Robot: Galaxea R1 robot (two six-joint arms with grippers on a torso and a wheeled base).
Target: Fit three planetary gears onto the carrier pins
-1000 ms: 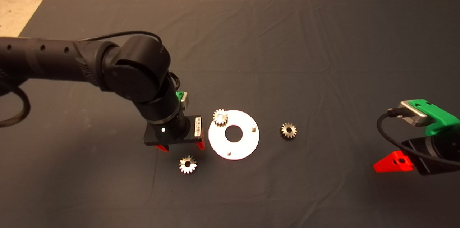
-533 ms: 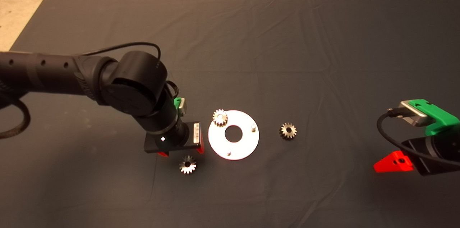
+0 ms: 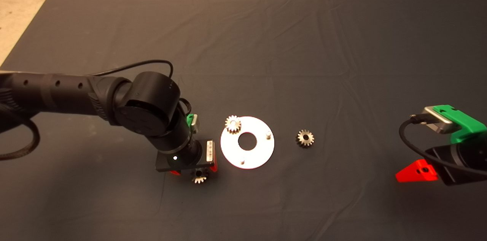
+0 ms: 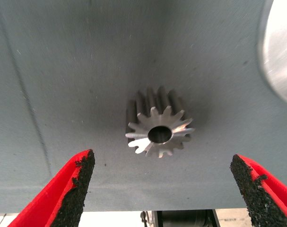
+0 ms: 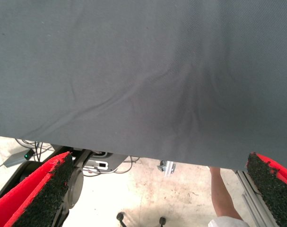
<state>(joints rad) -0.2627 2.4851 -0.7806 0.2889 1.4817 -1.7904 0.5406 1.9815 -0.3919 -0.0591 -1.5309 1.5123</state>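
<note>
Hanging over a gear, the left gripper (image 3: 192,170) has its fingers partly open.

Head view: the arm hides part of this loose gear (image 3: 199,177); three gears in all, one (image 3: 233,123) on the white disc (image 3: 247,142), one (image 3: 305,138) alone on the mat (image 3: 304,43); two bare pins (image 3: 268,133) show. Left wrist view: the gear (image 4: 158,128) lies between the fingers (image 4: 77,187), untouched, with the disc cut off. Right wrist view: the parked right gripper (image 5: 157,194) is open, with a person's arm (image 5: 223,194) beyond.
</note>
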